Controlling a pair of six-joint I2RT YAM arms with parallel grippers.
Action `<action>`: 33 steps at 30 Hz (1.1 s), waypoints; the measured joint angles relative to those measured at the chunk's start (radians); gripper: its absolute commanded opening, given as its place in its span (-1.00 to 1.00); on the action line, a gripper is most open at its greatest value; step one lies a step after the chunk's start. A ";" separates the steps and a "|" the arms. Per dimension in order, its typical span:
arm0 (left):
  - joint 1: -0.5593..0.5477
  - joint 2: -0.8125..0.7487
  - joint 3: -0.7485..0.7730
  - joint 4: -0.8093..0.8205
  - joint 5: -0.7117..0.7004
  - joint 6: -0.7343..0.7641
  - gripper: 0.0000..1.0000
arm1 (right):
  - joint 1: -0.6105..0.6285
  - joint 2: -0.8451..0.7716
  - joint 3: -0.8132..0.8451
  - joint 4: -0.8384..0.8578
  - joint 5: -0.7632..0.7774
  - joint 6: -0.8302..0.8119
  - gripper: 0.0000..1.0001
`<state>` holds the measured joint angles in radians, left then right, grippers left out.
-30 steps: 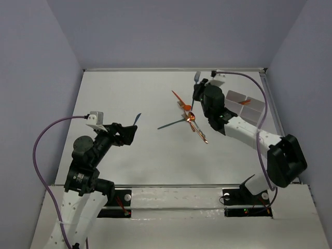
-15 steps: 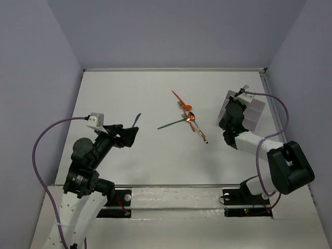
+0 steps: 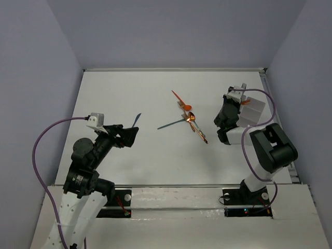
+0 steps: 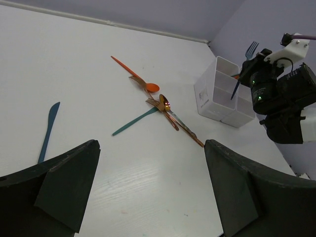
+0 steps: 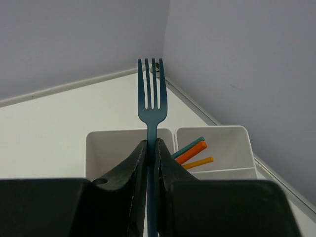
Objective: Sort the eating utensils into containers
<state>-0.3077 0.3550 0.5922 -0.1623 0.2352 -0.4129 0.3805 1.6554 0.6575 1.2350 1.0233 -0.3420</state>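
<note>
My right gripper is shut on a teal fork, held upright with its tines up, right by the white divided container. One compartment holds teal, orange and yellow handles. From above, the right gripper sits at the container's left side. My left gripper is open and empty, its fingers wide apart above bare table. A teal knife lies just beyond it. An orange spoon, a teal utensil and copper utensils lie crossed at mid-table.
The table's right edge rail runs just to the right of the container. Grey walls close in the back and both sides. In the left wrist view the knife lies left and the pile centre, with the container beyond.
My right arm has carried the teal fork from beside the pile rightward to the container and turned it upright. The left arm has not moved.
</note>
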 measured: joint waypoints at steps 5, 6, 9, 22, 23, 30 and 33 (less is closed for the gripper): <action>0.000 0.000 0.000 0.000 0.000 0.000 0.98 | 0.000 0.045 0.016 0.015 -0.014 0.005 -0.86; 0.000 0.000 0.000 0.000 0.000 0.000 0.98 | 0.000 0.055 0.016 0.016 -0.017 0.006 -0.86; 0.000 0.000 0.000 0.000 0.000 0.000 0.98 | 0.000 0.083 0.016 0.015 -0.026 0.006 -0.86; 0.000 0.001 0.000 0.000 0.000 0.000 0.98 | 0.000 0.126 0.017 0.016 -0.036 0.027 -0.50; 0.000 0.001 0.000 0.000 0.000 0.000 0.98 | 0.000 0.126 0.017 0.015 -0.036 0.031 -0.39; 0.000 0.002 0.000 0.000 0.000 0.000 0.98 | 0.005 0.080 0.013 0.015 -0.037 0.079 -0.15; 0.000 0.002 0.000 0.000 0.000 0.000 0.98 | 0.009 0.036 0.013 0.007 -0.039 0.105 -0.10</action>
<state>-0.3077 0.3569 0.5922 -0.1623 0.2352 -0.4129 0.3893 1.6913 0.6704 1.2423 0.9848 -0.2367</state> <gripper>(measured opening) 0.989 0.427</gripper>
